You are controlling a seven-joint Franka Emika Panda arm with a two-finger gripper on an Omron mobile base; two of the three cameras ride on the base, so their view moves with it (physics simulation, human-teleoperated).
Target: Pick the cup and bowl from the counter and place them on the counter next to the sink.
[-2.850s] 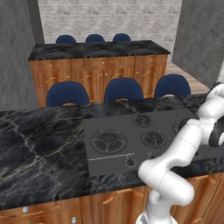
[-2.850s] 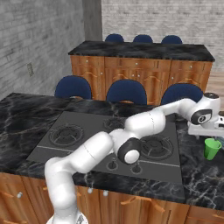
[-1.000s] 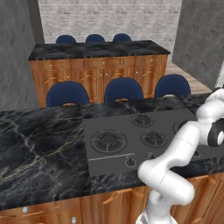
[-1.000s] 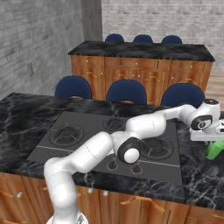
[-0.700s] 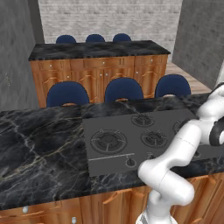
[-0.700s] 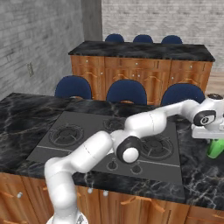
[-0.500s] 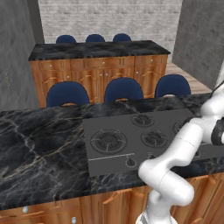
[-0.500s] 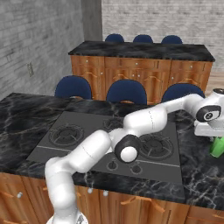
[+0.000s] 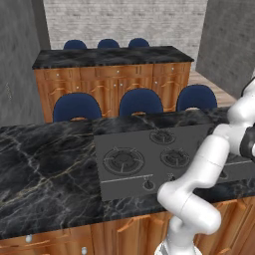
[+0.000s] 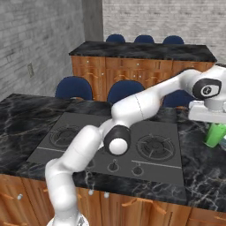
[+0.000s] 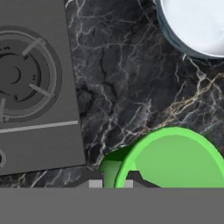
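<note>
- Seemingly out past the right edge of the left base view, the working end of the arm (image 9: 199,169) cannot be judged from here. The desk (image 9: 45,169) carries one stovetop (image 9: 164,157) with four burners; three blue chairs (image 9: 140,102) stand along its far edge, and three more behind a second desk further back.
- From the right base view, the hand hangs over the desk's right end, past the stovetop's right edge, and one green cup (image 10: 215,134) shows just under it, tilted rather than upright. Whether its base touches the desk cannot be told.
- Looking along the hand, the tool (image 11: 111,183) is clenched on the cup (image 11: 168,159), its tips pinching the near wall at the rim, one inside and one outside. One white bowl (image 11: 197,24) sits apart on the bare marble, and one burner of the stovetop lies to the other side.
- Risk, as a judgement: a pinch on one wall of a smooth tumbler leaves it free to pivot, so it could swing or slip out on a quick carry toward the sink. A low path could also clip the bowl's rim.
</note>
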